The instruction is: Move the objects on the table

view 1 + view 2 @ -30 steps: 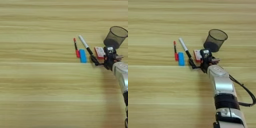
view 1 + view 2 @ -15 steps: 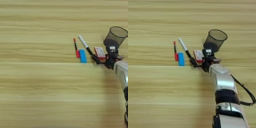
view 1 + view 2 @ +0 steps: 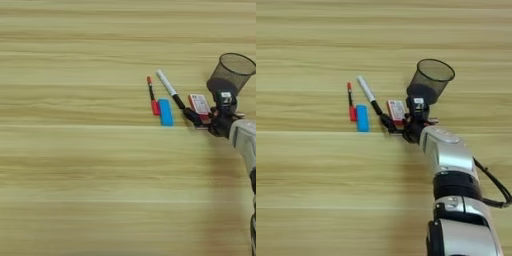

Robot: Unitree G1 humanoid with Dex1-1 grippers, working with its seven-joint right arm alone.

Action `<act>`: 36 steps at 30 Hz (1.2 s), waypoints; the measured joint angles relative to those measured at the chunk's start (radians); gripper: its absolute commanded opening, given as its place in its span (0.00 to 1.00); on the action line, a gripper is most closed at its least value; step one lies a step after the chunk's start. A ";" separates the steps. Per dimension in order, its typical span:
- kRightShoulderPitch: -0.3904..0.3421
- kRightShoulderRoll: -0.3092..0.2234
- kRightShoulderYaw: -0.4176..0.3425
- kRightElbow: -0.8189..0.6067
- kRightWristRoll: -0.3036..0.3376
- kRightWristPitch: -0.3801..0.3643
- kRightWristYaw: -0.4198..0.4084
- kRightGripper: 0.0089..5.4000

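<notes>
In the left eye view, on the table (image 3: pixel 75 165), the red pen (image 3: pixel 151 94), blue block (image 3: pixel 165 112) and white marker (image 3: pixel 170 89) lie right of the middle. The card box (image 3: pixel 199 104) sits by a black mesh cup (image 3: pixel 229 74).

In the right eye view, the right gripper (image 3: pixel 397 127) reaches in at the box (image 3: pixel 396 110). Its fingers stand open; I cannot tell whether they are moving.

pen (image 3: pixel 350 102) red | block (image 3: pixel 362 118) blue | box (image 3: pixel 396 110) red-white | cup (image 3: pixel 427 82) black mesh
</notes>
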 measured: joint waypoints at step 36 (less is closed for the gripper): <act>-0.011 -0.001 -0.004 0.018 0.001 -0.011 -0.017 0.39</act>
